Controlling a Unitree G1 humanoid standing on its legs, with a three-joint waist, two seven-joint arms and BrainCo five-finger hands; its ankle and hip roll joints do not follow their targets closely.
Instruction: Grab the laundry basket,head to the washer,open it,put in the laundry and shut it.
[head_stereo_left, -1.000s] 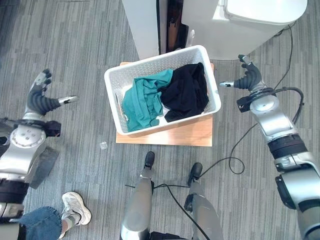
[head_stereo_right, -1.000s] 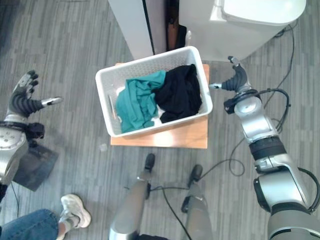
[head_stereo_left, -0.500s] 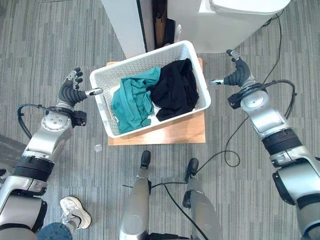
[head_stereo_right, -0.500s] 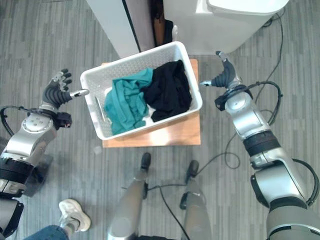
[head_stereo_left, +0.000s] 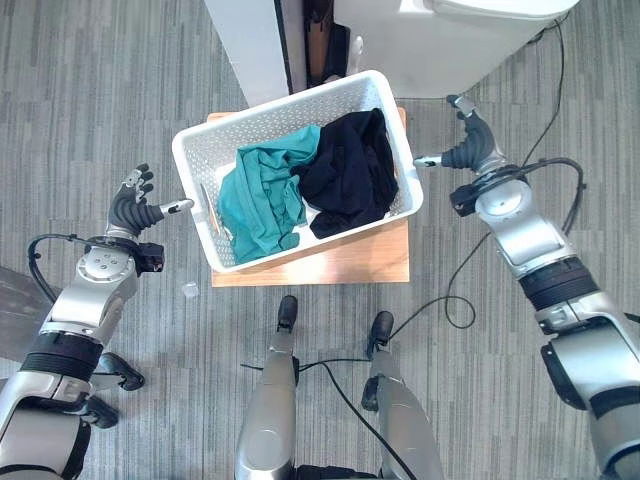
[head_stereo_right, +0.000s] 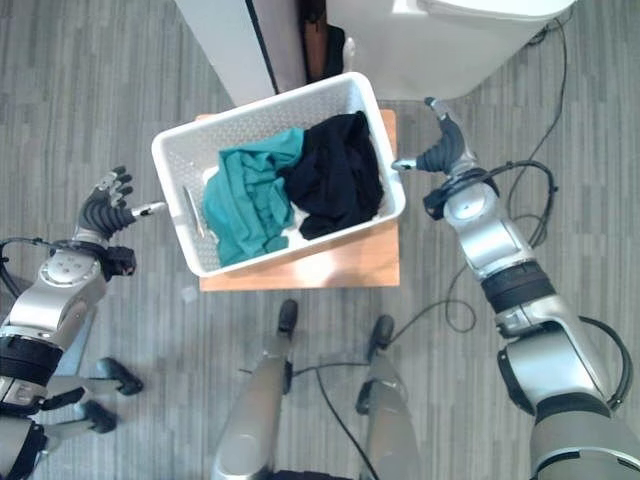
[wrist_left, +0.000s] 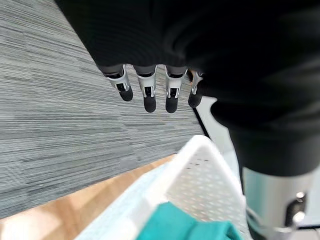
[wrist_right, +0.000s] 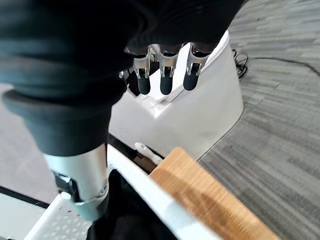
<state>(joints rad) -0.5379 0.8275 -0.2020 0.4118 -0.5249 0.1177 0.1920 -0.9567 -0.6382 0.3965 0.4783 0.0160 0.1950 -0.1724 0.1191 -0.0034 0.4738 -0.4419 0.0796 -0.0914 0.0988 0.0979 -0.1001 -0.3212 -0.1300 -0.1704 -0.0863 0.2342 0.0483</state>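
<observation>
The white laundry basket (head_stereo_left: 280, 105) sits askew on a low wooden platform (head_stereo_left: 350, 262). Inside it lie a teal garment (head_stereo_left: 262, 195) and a black garment (head_stereo_left: 350, 170). My left hand (head_stereo_left: 135, 205) is open beside the basket's left wall, its thumb tip at the rim. On the other side my right hand (head_stereo_left: 470, 150) is also open, and its thumb reaches the right rim. In the left wrist view the straight fingers (wrist_left: 145, 92) hang above the basket's rim (wrist_left: 200, 165). The white washer (head_stereo_left: 450, 40) stands just behind the basket.
A white cabinet (head_stereo_left: 245, 40) stands left of the washer, with a dark gap between them. A small clear object (head_stereo_left: 188, 290) lies on the grey floor by the platform's left corner. Dark castors (head_stereo_left: 110, 370) show at the lower left.
My left hand has swung in from far left to the basket's left wall. The right hand is still open at the right rim. The person's shoe left the view.
</observation>
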